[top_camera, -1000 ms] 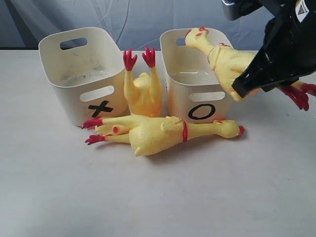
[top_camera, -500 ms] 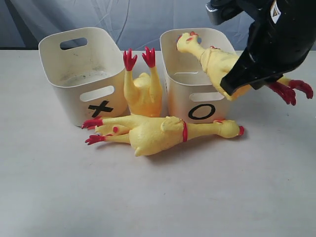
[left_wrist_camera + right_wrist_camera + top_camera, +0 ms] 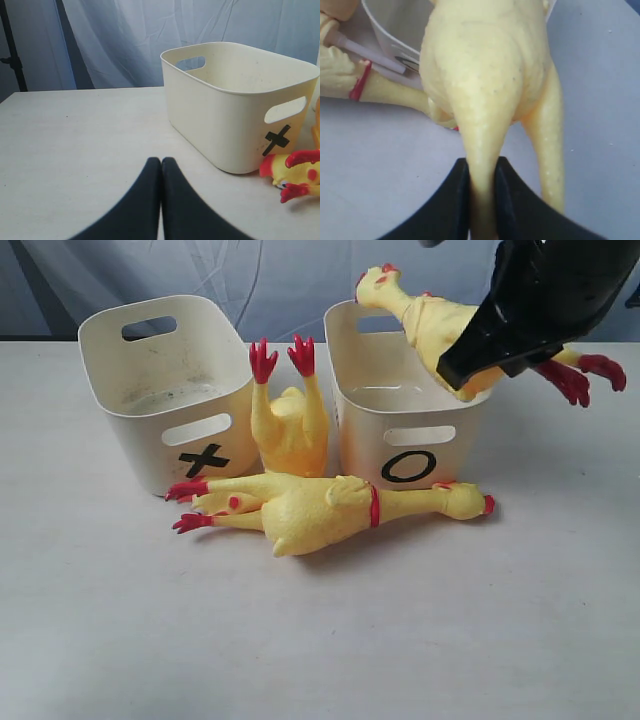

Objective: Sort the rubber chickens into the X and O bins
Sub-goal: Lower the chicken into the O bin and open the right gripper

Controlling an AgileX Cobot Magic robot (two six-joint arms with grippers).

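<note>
Right gripper point(image 3: 482, 172) clamps one leg of held chicken point(image 3: 432, 325), tilted over O bin point(image 3: 372, 440), head toward 10 o'clock. I should centre it above the opening, lower, then release. Left gripper point(image 3: 161, 165) pinched together, empty.

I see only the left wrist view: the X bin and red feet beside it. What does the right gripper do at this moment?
Observer: The right gripper is shut on a rubber chicken at its leg end.
Operator: Where is that chicken?
Observer: In the air over the O bin, head above the back rim, feet past the bin's side.
Operator: What else lies outside the bins?
Observer: A second chicken lies before both bins; a third stands feet up between them.
</note>
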